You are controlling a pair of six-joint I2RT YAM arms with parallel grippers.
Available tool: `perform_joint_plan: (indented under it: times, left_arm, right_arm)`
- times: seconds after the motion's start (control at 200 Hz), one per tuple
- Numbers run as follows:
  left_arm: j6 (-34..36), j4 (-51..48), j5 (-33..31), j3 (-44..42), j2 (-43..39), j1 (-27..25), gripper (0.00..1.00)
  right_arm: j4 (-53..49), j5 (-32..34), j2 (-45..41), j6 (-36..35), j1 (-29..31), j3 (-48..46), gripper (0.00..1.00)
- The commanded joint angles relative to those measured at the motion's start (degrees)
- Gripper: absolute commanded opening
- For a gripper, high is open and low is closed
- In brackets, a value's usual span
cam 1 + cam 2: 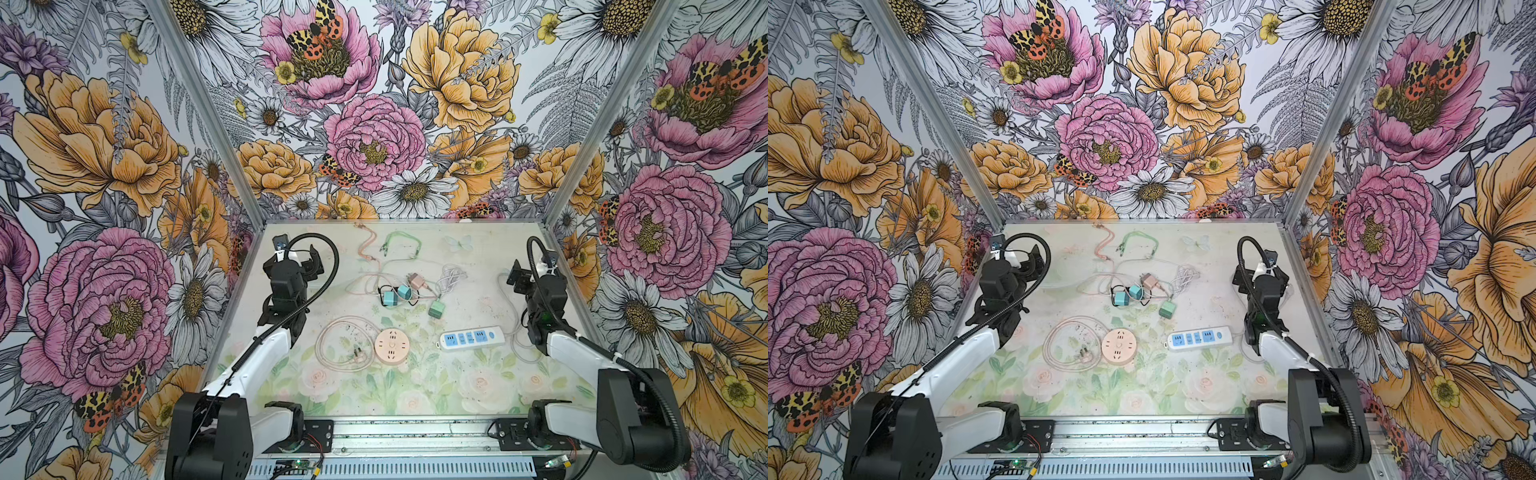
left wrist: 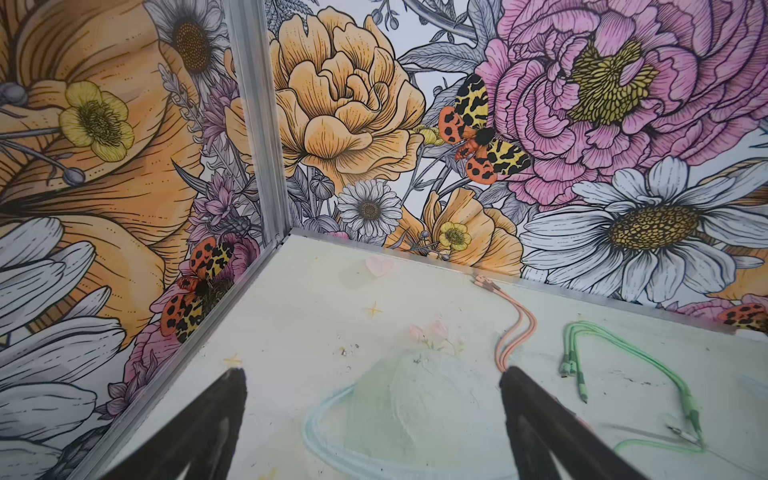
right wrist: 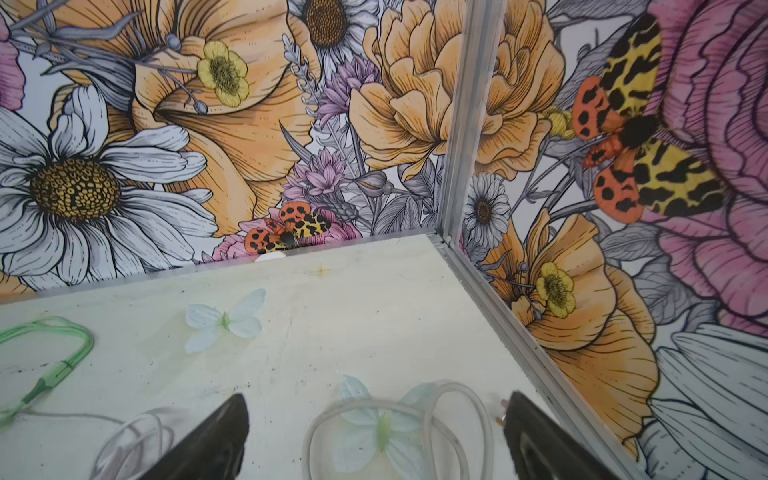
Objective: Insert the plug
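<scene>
Several small charger plugs lie in a cluster mid-table in both top views: two teal (image 1: 389,298) (image 1: 404,292), one pink (image 1: 417,281) and one green (image 1: 436,309). In front of them sit a round pink socket (image 1: 392,346) and a white power strip with blue outlets (image 1: 471,338). My left gripper (image 1: 312,261) hovers at the back left, well apart from the plugs. In the left wrist view it (image 2: 374,376) stands open with a pale blue cord loop on the table between the fingers. My right gripper (image 1: 516,277) is at the back right, open (image 3: 376,401) over a white cord loop (image 3: 415,415).
Pink (image 2: 515,328) and green (image 2: 623,357) charging cables trail toward the back wall. The round socket's own cord and plug (image 1: 356,354) coil to its left. A bundle of white cable (image 1: 451,276) lies right of the plug cluster. Flower-print walls on metal frames close three sides.
</scene>
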Motion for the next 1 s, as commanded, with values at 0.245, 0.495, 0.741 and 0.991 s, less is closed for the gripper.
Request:
perform_joint_plan:
  times: [0.245,0.495,0.741,0.991]
  left_arm:
    - [-11.9,-35.9,-12.7,11.1,-1.8,-10.9,0.81]
    - [-31.8,-46.3,-0.3,8.4,-1.9,-13.7,0.53]
    - [-38.6,-47.6,0.5,6.5,3.1,-20.1,0.53]
    - [-41.4,-47.8,3.8,9.4,13.3,-21.4,0.53]
  right_arm:
    - [-25.3,0.9,3.2,4.0,6.3,18.9,0.9]
    - [-24.9,1.1,9.9,3.0,13.7,23.0,0.87]
    - [-25.7,-1.0,16.1,4.8,19.1,27.7,0.84]
    - [-28.0,-1.7,19.6,5.2,22.6,29.8,0.81]
